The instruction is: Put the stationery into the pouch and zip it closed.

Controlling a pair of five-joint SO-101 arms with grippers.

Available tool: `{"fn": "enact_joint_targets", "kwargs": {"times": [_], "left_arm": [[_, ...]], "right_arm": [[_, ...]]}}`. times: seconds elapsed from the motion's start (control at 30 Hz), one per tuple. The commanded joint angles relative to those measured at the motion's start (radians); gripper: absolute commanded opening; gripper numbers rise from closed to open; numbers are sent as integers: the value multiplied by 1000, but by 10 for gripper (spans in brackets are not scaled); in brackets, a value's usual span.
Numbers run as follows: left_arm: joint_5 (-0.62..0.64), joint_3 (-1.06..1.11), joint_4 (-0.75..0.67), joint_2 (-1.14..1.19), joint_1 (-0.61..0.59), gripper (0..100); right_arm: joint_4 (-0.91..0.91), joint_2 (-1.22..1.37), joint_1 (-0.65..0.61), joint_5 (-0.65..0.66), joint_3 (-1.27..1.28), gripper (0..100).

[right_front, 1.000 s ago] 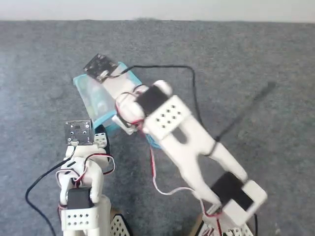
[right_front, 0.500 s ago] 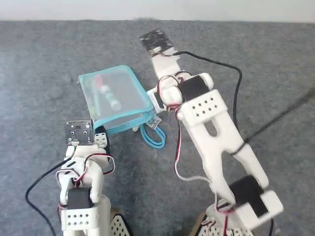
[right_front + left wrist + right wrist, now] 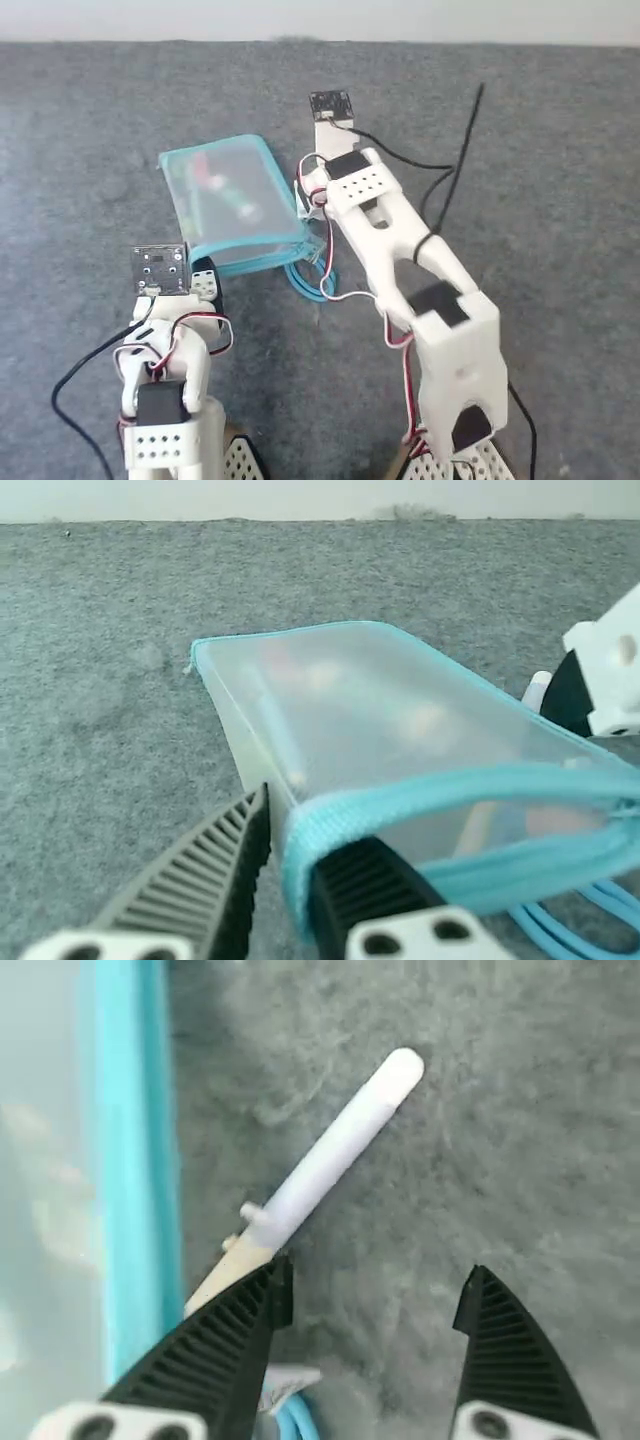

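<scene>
**A:** Pouch (image 3: 235,200) is clamped at its edge by the left claw (image 3: 300,830); right arm just swung off it?
**B:** Yep; right claw (image 3: 378,1278) wide open, empty, left finger over a white pen (image 3: 330,1160) just beside the pouch; that one likely goes in next.

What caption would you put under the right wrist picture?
Open right hand hovers above a white pen beside the blue-edged pouch.

Left arm (image 3: 165,390) folded short and low, left tool (image 3: 297,830) pointing forward, its two fingers pinching a corner of the pouch (image 3: 400,730), right arm (image 3: 400,260) stretched far forward, wrist bent downward, right tool (image 3: 378,1278) with fingers spread wide, holding nothing
</scene>
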Motion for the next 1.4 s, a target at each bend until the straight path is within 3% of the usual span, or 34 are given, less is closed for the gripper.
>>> {"fn": "enact_joint_targets", "kwargs": {"times": [0.0,0.1,0.4,0.6,0.93,1.37], "left_arm": [[-5,-10,6,-15,11,13],[-5,-10,6,-15,11,13],[-5,-10,6,-15,9,13],[-5,-10,28,-18,5,13],[-3,-10,35,-18,9,13],[-3,-10,37,-15,11,13]], "right_arm": [[-21,38,-31,12,-106,273],[-15,73,-56,91,-137,273],[-13,24,-73,100,-163,273],[-10,12,-102,180,-157,270],[-41,-15,-168,187,-158,273],[-10,170,-102,180,-161,270]]}}
